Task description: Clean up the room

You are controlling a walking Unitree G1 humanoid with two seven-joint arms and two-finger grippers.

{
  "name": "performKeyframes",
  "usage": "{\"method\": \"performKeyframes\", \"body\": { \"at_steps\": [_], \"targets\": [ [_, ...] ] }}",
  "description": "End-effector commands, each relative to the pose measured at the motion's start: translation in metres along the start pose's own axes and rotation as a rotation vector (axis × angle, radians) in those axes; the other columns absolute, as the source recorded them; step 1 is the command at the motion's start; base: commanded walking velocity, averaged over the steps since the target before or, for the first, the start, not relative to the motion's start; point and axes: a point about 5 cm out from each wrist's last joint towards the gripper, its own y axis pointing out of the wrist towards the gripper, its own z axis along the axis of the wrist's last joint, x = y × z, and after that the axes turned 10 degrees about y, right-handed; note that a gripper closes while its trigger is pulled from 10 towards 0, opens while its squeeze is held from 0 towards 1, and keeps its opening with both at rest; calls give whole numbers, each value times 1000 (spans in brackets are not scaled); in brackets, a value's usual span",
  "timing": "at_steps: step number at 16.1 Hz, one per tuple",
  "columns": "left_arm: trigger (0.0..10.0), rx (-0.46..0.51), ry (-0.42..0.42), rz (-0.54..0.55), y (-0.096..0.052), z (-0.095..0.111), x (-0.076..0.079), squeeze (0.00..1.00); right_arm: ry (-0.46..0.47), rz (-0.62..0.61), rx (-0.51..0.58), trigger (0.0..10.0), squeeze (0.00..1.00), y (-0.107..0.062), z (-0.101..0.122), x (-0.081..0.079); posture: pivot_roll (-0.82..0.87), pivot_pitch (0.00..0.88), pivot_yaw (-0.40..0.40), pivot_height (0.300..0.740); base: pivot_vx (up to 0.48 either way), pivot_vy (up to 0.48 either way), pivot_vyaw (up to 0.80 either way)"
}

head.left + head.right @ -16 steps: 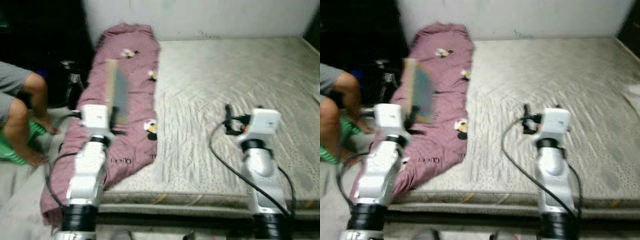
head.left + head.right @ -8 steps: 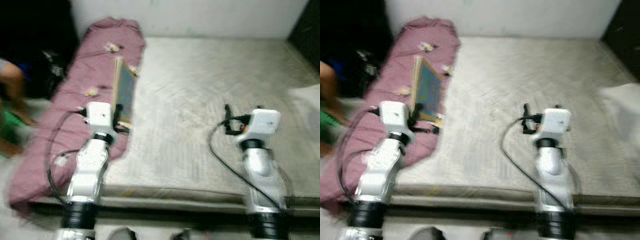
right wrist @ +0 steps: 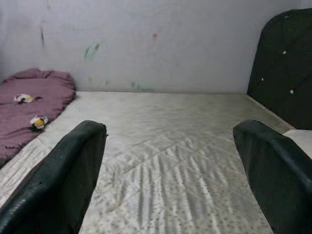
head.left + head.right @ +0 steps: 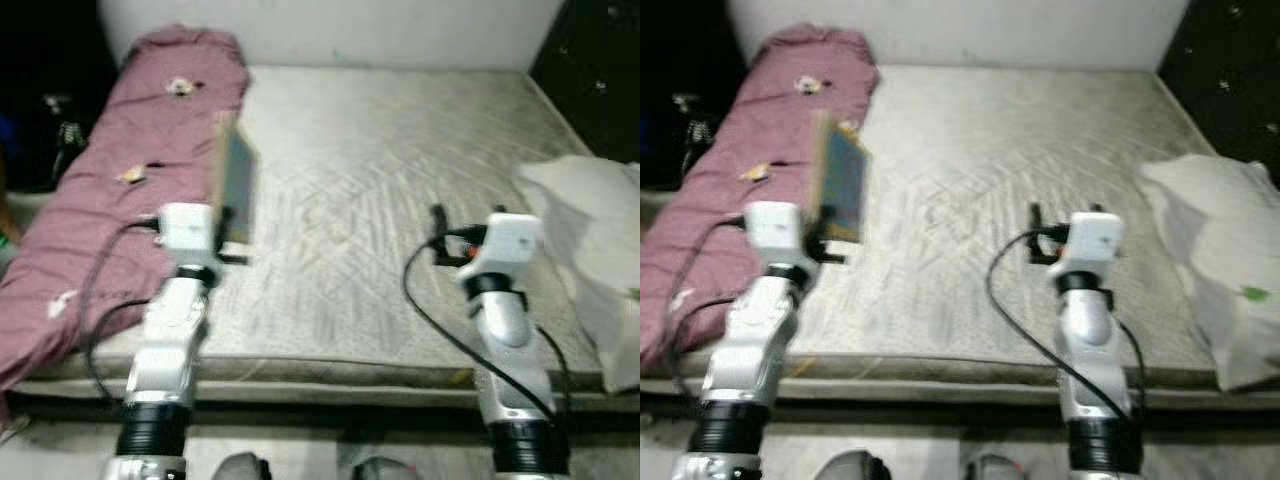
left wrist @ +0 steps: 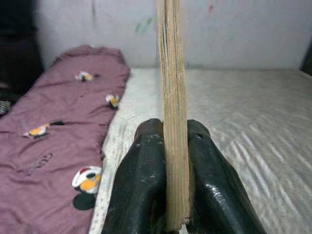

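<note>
My left gripper (image 5: 168,161) is shut on a thin book (image 4: 237,188), held upright on its edge above the near left part of the mattress (image 4: 400,180). The left wrist view shows the book's page edge (image 5: 173,97) clamped between the two black fingers (image 5: 141,180). My right gripper (image 3: 170,165) is open with nothing between its fingers (image 3: 63,175), raised over the mattress near its front edge. In the eye views the right gripper (image 4: 437,240) points toward the far wall.
A pink blanket (image 4: 110,170) with cartoon prints lies along the mattress's left side. A white pillow (image 4: 600,240) rests at the right edge by a dark tufted headboard (image 4: 590,70). A pale wall (image 3: 146,44) stands behind the bed.
The camera has swung right: the blanket slid left, the person at the left went out of view, and the pillow and headboard came in. Both arms keep their pose, book still held.
</note>
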Motion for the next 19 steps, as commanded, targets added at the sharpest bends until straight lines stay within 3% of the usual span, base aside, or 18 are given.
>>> {"method": "performKeyframes", "body": {
  "at_steps": [1, 3, 10, 12, 15, 19],
  "targets": [
    [10000, 80, -19, -17, 3, 16, 8, 0, -8, -16, -2, 10000, 0, -1, 0, 6, -52, 0, 18, 740, 0, 0, 0],
    [10000, 69, -15, -9, 2, 14, 7, 0, 7, -17, -9, 10000, 0, 1, 0, 6, -52, 0, 17, 740, 0, 0, 0],
    [10000, 74, -19, -14, 4, 14, 3, 0, 9, -12, -6, 10000, 0, 4, -1, 5, -37, 0, 13, 740, 0, 0, -771],
    [10000, 132, 47, -12, 7, 23, 3, 0, -8, 0, -5, 10000, 0, 8, -1, 3, -10, 0, -11, 740, 0, 0, 0],
    [10000, 120, 68, 10, 4, 22, -4, 0, -18, 14, -7, 10000, 0, 8, -4, -4, -4, 0, -1, 740, 0, 0, 0],
    [10000, 88, 49, -11, -4, 13, -2, 0, -4, 17, -14, 10000, 0, 8, -8, -6, -23, 0, 20, 740, 0, -172, 0]
  ]
}}
